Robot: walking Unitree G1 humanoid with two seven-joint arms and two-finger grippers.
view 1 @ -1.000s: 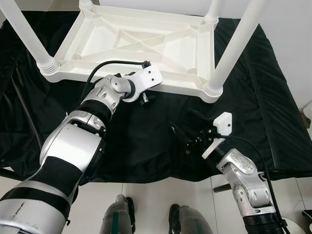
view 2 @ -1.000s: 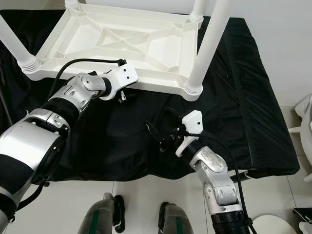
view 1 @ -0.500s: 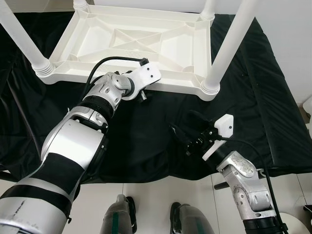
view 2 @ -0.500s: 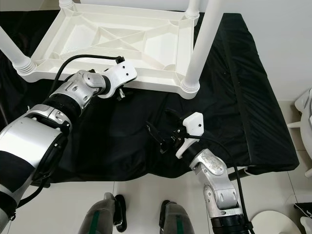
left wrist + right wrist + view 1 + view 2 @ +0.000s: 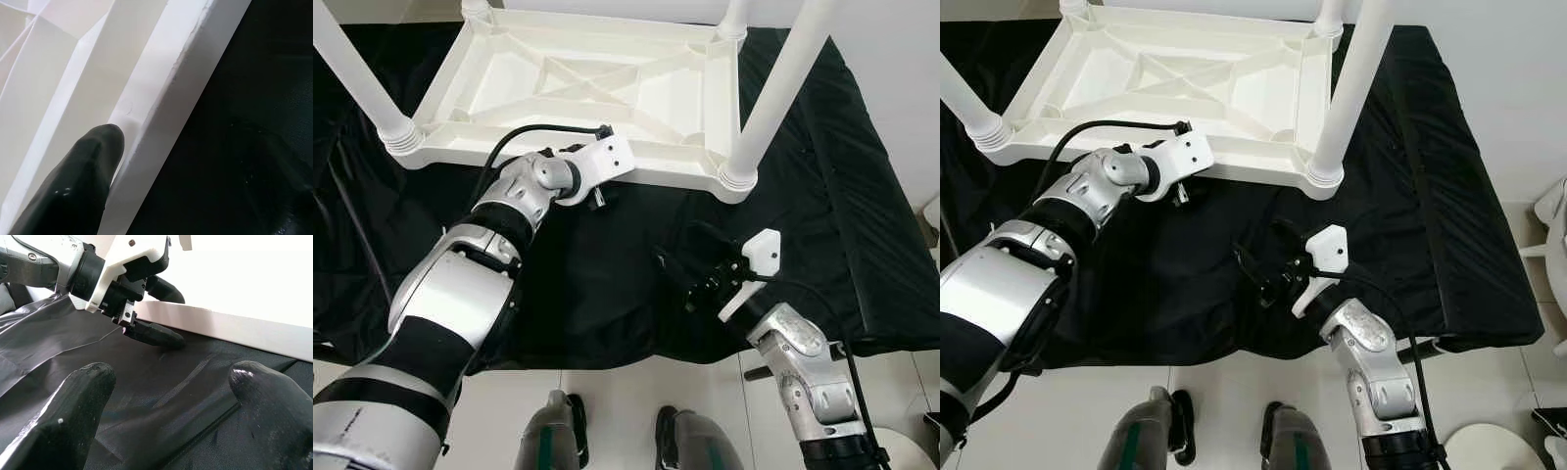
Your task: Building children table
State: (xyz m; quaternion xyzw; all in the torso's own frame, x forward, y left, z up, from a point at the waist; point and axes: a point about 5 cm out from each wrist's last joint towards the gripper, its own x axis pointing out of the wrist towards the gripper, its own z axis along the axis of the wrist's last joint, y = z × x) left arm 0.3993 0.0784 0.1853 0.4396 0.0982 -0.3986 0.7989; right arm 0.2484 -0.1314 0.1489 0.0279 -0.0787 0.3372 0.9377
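Now left end effector (image 5: pixel 1178 186) open around table (image 5: pixel 1234 88) rim

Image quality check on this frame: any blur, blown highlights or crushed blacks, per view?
Left eye view: sharp; the upturned white plastic table is bright but its ribs still read, while the black cloth loses fold detail. Left wrist view: the black finger is soft, too close to focus. Right wrist view: the right gripper's fingers blur; the left gripper at the table's edge is sharper.
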